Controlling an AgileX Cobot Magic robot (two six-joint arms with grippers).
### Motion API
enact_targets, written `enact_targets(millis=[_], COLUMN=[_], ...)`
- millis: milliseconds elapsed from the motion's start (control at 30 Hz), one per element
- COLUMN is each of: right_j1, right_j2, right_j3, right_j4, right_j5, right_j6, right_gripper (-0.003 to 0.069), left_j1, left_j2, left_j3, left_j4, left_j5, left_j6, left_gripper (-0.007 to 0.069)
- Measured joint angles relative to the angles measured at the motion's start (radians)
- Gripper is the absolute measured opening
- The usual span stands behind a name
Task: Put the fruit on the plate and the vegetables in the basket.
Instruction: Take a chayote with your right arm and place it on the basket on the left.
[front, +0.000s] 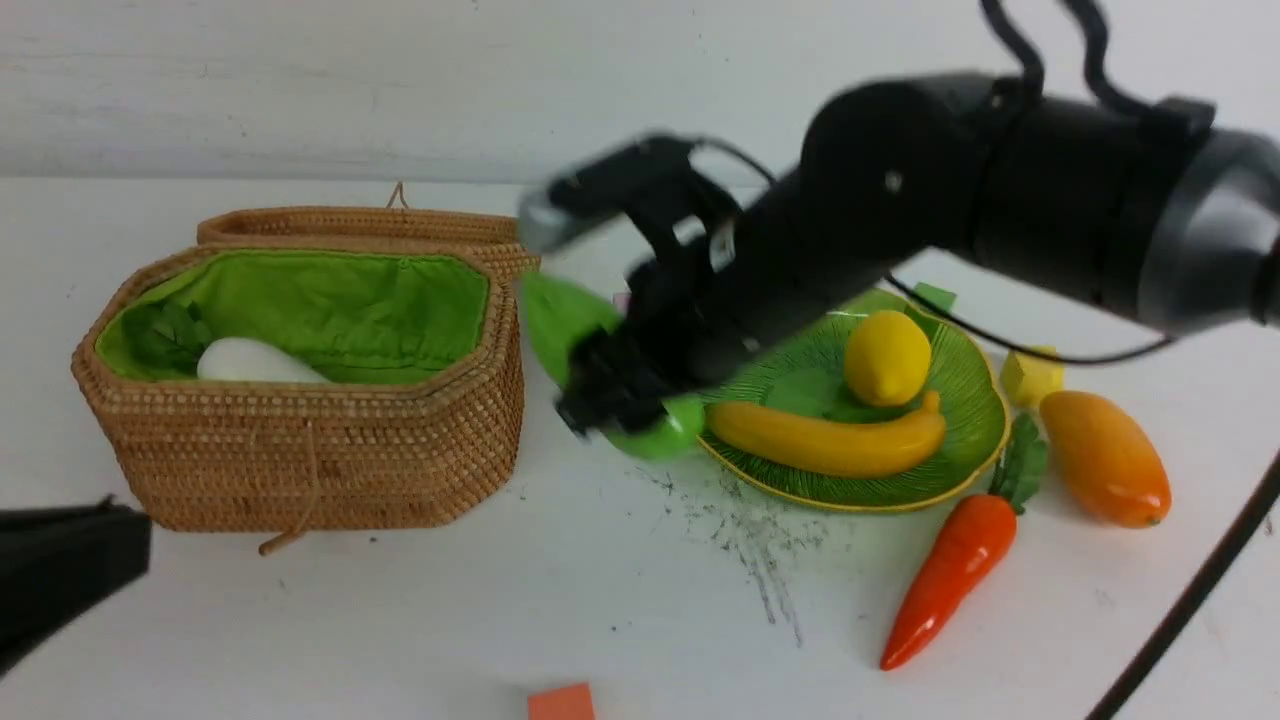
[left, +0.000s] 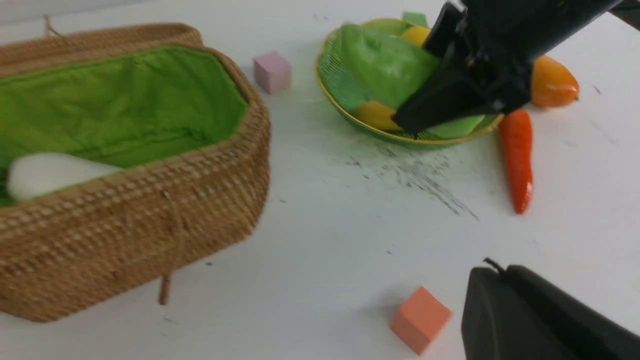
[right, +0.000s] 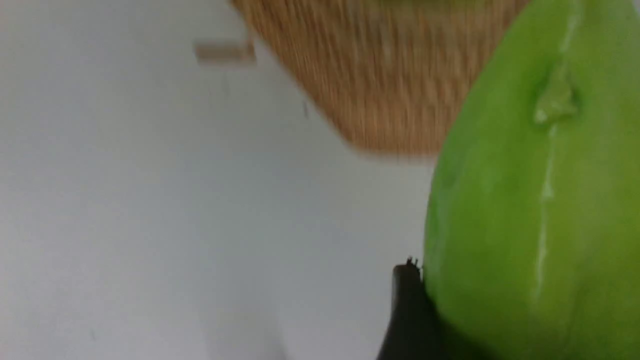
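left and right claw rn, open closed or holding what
Left claw: closed, holding nothing.
Right claw: closed on the light-green ridged gourd.

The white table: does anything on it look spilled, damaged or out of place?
Yes. In front of the green dish, the table carries dark, scratchy streaks, like scuffs or smeared marks; I can't tell which. Nothing looks spilled, and the carrot and mango lie beside the dish, seemingly just unsorted.

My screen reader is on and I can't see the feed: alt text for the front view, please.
The right tool grips a green gourd between the open basket, holding a white radish, and the plate with lemon and banana.
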Motion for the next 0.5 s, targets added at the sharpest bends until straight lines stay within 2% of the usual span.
enact_targets(millis=[100,133,233,367,467,500], right_j1=[0.020,0.021,0.042,0.049,0.049,0.049], right_j2=[0.059,0.065,0.203,0.366,0.441,0.477], right_j3=[-0.147,-0.157,-0.311,-0.432,-0.470,-0.480], right_j4=[0.062,0.067,0.164,0.209,0.215,0.217], right_j5=[-0.098,-0.105,-0.233,-0.348,-0.414,-0.446], right_j6=[-0.082,-0.088,-0.195,-0.336,-0.373,-0.386], right_gripper=[0.0435,0.0435,0.0435,0.0435,0.0435,0.0456], left_j1=[0.000,0.000,0.000,0.000,0.000,0.000], left_j2=[-0.014,-0.015,-0.032,-0.035,-0.035,-0.035], left_j3=[0.000,0.000,0.000,0.000,0.000,0.000], left_j4=[0.154,0.165,0.319,0.368,0.368,0.366], left_j5=[-0.002,-0.002,-0.005,-0.005,-0.005,-0.005], left_j6=[-0.126,-0.126,-0.297,-0.384,-0.394,-0.395], left_gripper=[-0.0010,-0.0010,-0.0010,-0.0010,-0.0010,-0.0009])
